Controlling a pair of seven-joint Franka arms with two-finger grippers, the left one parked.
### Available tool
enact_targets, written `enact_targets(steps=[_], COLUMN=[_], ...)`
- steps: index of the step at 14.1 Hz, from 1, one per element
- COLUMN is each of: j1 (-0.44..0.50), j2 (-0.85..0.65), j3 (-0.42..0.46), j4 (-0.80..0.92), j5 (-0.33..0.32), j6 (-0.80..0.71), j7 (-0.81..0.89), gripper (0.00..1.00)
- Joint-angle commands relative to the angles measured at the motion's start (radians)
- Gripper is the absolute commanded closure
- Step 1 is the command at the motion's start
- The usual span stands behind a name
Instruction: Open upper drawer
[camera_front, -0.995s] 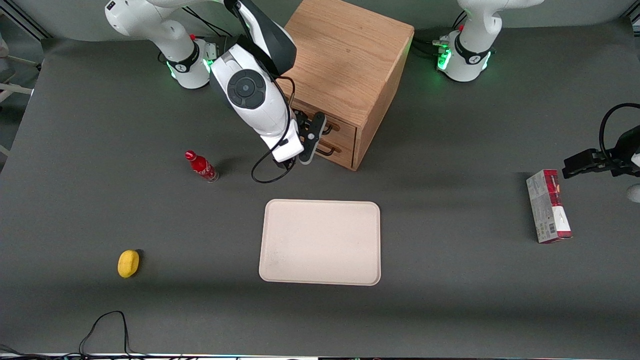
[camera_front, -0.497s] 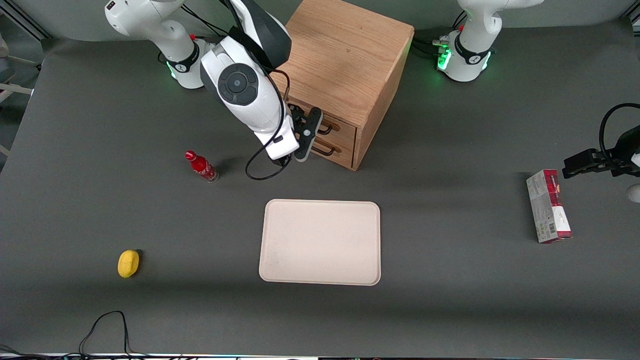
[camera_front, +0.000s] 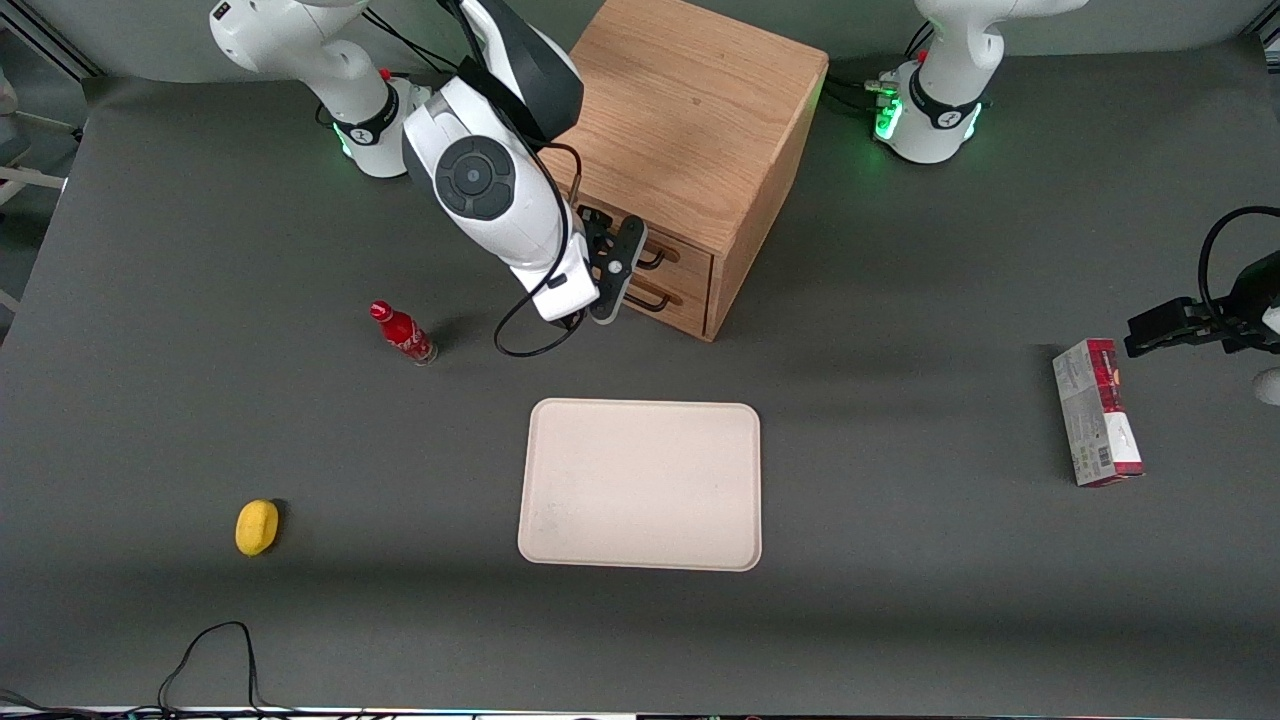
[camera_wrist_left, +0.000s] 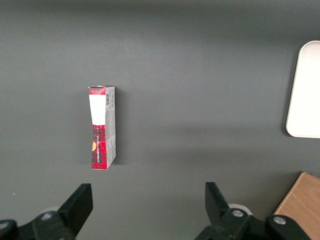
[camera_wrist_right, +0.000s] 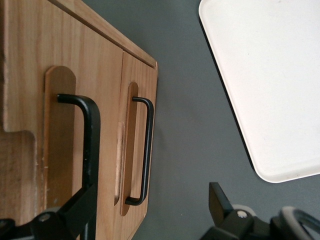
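Note:
The oak cabinet (camera_front: 690, 110) stands farther from the front camera than the tray. Its upper drawer (camera_front: 685, 256) looks shut, with its thin black bar handle (camera_front: 655, 258) above the lower drawer's handle (camera_front: 650, 298). My right gripper (camera_front: 632, 272) is right in front of the drawer fronts and is open. In the right wrist view the upper drawer's front (camera_wrist_right: 107, 100) and its handle (camera_wrist_right: 91, 150) show beside the lower drawer's handle (camera_wrist_right: 146, 150). One finger (camera_wrist_right: 75, 210) overlaps the upper handle; the other (camera_wrist_right: 219, 199) is out over the table. The gripper (camera_wrist_right: 147, 207) holds nothing.
A cream tray (camera_front: 640, 485) lies nearer the front camera than the cabinet, also seen in the right wrist view (camera_wrist_right: 270, 85). A red cola bottle (camera_front: 402, 333) stands beside my arm. A yellow lemon (camera_front: 256, 526) lies toward the working arm's end, a red box (camera_front: 1095, 412) toward the parked arm's.
My right arm has moved a little away from the front camera, bringing the gripper slightly higher. The drawers have not moved.

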Motion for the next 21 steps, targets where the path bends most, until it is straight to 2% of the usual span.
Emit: enact_targets(steps=[1,5,13,21], j1=[0.006,0.005,0.005,0.009], j2=[0.009,-0.007,-0.037,0.003], j3=[-0.005,-0.005,-0.005,-0.003], j4=[-0.020,-0.013,-0.009,-0.022], j5=[0.027,0.029,0.085,0.067], j6=[0.026,0.011,-0.029,-0.020], j7=[-0.014,-0.014,-0.019,-0.020], gripper=[0.00,0.00,0.00,0.00])
